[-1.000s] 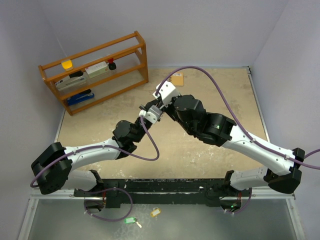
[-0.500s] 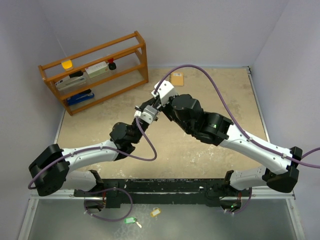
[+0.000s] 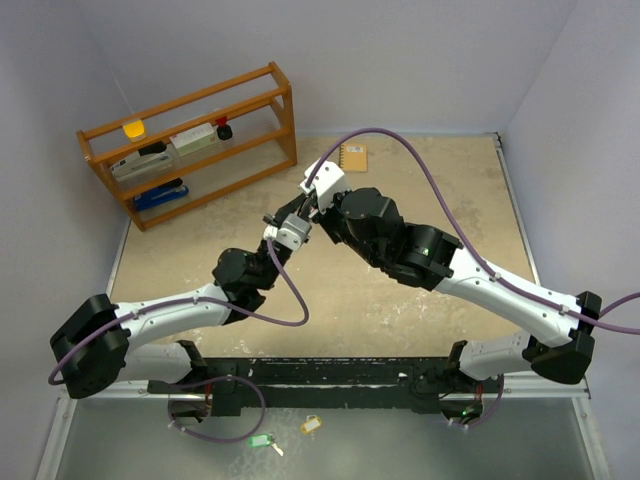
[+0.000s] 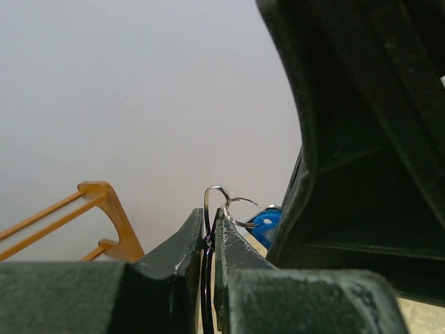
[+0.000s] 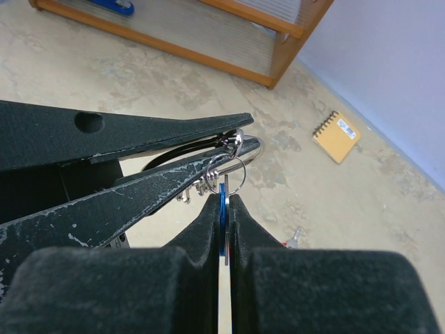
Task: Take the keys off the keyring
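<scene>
The wooden rack (image 3: 190,140) stands at the far left of the table (image 3: 420,200), and everything here is placed by it. Coming in from the near side of the rack, the left gripper (image 4: 211,217) is clenched on the keyring (image 5: 243,146), its two fingers pressed almost together with the thin silver wire standing up out of the tips. The ring is held in the air, off the table, just to the right of the rack's right end.

Right of the ring, and touching it, the right gripper (image 5: 222,198) is pinched shut edge-on on the blue tag (image 4: 267,224) of one key. The red-tagged key cannot be made out. Farther right of the rack, a small notebook (image 3: 353,156) lies flat by the back wall.

The ring looks light, springy and slick. It is thin wire that will probably twist or slip in flat pads unless it is gripped across the coil, close to the split. The plastic tag is stiff, flat and easy to hold, but it is likely to swing. A hold near its eyelet would give better control for threading it round the coil. A hard pull risks springing the wire open or snapping the tag's eye.
</scene>
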You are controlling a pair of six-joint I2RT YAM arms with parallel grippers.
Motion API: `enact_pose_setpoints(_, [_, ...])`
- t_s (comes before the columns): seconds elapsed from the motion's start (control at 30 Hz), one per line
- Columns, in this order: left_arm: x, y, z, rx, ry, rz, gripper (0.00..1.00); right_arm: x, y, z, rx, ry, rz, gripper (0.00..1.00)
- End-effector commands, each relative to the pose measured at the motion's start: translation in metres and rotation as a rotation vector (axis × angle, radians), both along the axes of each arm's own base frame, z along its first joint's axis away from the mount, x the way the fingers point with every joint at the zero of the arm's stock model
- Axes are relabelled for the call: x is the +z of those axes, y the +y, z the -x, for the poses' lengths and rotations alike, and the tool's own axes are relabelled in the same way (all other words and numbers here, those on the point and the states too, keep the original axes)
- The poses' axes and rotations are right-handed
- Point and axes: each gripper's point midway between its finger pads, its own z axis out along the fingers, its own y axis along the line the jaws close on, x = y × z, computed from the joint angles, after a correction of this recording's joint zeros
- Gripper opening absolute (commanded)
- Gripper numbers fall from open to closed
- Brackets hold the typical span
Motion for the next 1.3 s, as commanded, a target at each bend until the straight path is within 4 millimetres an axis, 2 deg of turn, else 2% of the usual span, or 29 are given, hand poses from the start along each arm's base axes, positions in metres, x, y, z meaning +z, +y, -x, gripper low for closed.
enact_pose_setpoints(0.0, [0.063, 0.068, 0.009, 0.178, -0.122, 0.228, 0.00, -0.030, -0.003, 0.020, 0.051, 0.112, 0.064, 0.00])
enact_pose_setpoints(0.3, [0.097, 0.106, 0.037, 0.176, -0.225, 0.406, 0.00, -0.042, 0.006, 0.029, 0.105, 0.168, 0.052, 0.00])
enact_pose_setpoints(0.5, [0.113, 0.117, 0.058, 0.095, -0.282, 0.483, 0.00, -0.057, 0.008, 0.030, 0.107, 0.199, 0.086, 0.00])
enact_pose_setpoints(0.8, [0.126, 0.121, 0.070, 0.073, -0.335, 0.469, 0.00, -0.071, 0.007, 0.033, 0.112, 0.240, 0.137, 0.00])
enact_pose_setpoints(0.97, [0.133, 0.120, 0.072, 0.083, -0.354, 0.427, 0.00, -0.071, -0.006, 0.027, 0.043, 0.227, 0.160, 0.00])
enact_pose_setpoints(1.1, [0.141, 0.136, 0.078, 0.128, -0.376, 0.451, 0.00, -0.078, -0.016, 0.021, -0.009, 0.238, 0.186, 0.00])
enact_pose_setpoints(1.27, [0.153, 0.163, 0.079, 0.257, -0.384, 0.475, 0.00, -0.079, -0.044, 0.009, -0.133, 0.228, 0.209, 0.00])
